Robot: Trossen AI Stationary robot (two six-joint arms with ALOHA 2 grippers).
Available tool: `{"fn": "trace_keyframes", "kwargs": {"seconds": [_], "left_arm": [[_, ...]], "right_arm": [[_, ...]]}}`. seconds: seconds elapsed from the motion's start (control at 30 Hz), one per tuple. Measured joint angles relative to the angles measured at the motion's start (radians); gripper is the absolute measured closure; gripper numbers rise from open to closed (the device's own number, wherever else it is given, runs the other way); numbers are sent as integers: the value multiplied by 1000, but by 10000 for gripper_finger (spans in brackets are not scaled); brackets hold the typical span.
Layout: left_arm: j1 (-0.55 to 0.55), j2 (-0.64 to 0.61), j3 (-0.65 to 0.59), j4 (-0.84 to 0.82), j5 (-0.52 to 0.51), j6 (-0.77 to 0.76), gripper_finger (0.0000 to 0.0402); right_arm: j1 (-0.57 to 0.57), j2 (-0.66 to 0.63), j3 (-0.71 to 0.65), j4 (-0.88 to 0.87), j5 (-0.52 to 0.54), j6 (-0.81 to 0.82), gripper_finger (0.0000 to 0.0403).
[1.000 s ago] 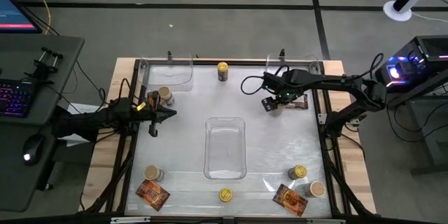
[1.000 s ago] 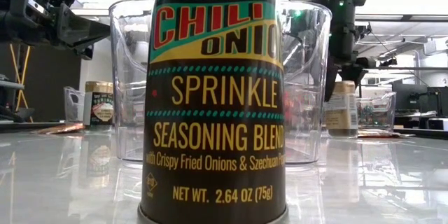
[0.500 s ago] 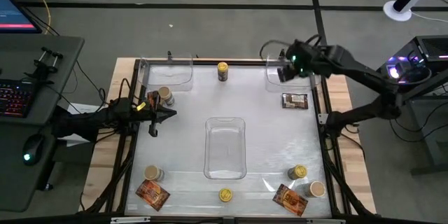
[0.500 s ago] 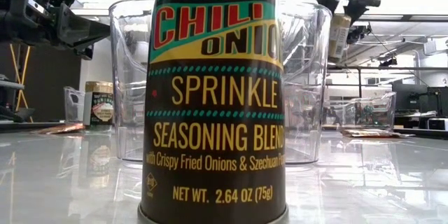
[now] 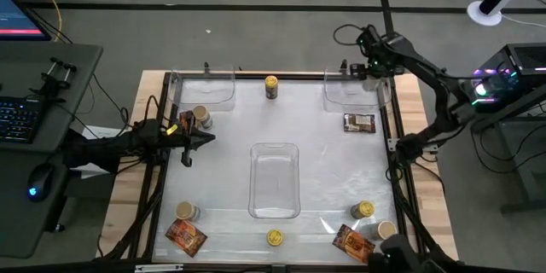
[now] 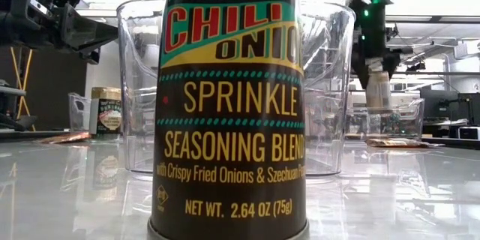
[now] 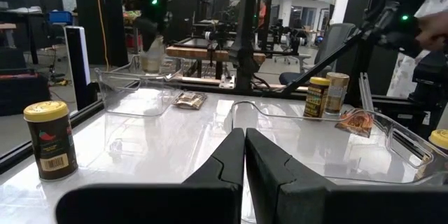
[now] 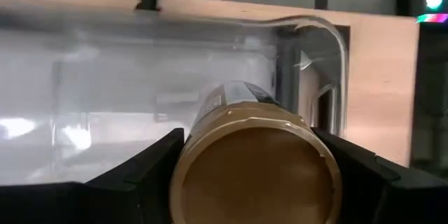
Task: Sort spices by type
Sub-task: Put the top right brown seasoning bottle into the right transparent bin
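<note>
Nearest the low camera stands a yellow-lidded jar (image 6: 229, 105), the one at the table's front edge, and it blocks most of that view. Along the same near edge lie two foil packets (image 5: 185, 235) and more jars, some beige-lidded, some yellow-lidded, none of them sorted yet. Mid-table sits the large clear tray (image 5: 274, 181), with nothing in it that I can see. The left gripper (image 5: 200, 139) hangs over the left side with its fingers pressed together on nothing, beside a beige-lidded jar (image 5: 202, 117).

At the far right corner the right gripper (image 8: 253, 161) clamps a beige-lidded jar (image 8: 255, 159) above the corner tray (image 5: 351, 94); this looks like the placing step. Next I'd expect the jar to be lowered inside the tray walls, set upright, and the fingers opened. The tray's rim is close, so clipping it is the risk. A dark packet (image 5: 359, 123) lies just beside that tray, and a yellow-lidded jar (image 5: 271, 86) stands at the far edge
</note>
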Motion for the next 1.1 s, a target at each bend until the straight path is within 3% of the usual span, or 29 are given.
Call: {"fn": "trace_keyframes", "kwargs": {"seconds": [0.13, 0.27, 0.5, 0.9, 1.1], "left_arm": [[0, 0, 0, 0, 0, 0, 399], [0, 0, 0, 0, 0, 0, 399], [0, 0, 0, 0, 0, 0, 399], [0, 0, 0, 0, 0, 0, 399], [0, 0, 0, 0, 0, 0, 399]], "right_arm": [[-17, 19, 9, 97, 5, 15, 135], [-25, 66, 6, 69, -21, 72, 135], [-22, 137, 7, 89, 66, 118, 135], [-25, 184, 7, 110, 95, 146, 135], [-25, 185, 8, 110, 96, 147, 68]]}}
